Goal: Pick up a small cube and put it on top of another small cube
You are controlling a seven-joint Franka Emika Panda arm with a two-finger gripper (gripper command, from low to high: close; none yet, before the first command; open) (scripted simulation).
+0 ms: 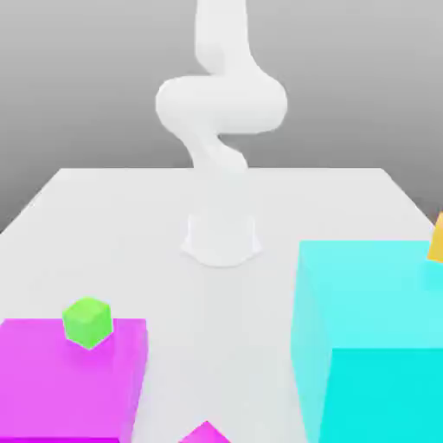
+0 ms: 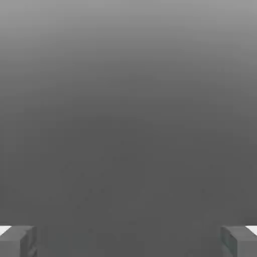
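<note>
cube of magenta-pink [image 1: 206,433] lies well apart from the spread fingers [image 2: 19,242].

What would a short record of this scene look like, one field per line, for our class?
arm: white, rising from its base on the table
end effector: open, nothing between the fingers
green cube: on the large magenta block
small magenta cube: partly in view, at the exterior view's lower edge
stacking: not yet done

White arm [image 1: 221,104], smooth rounded segments; grey blocky jaws [image 2: 128,242].
</note>
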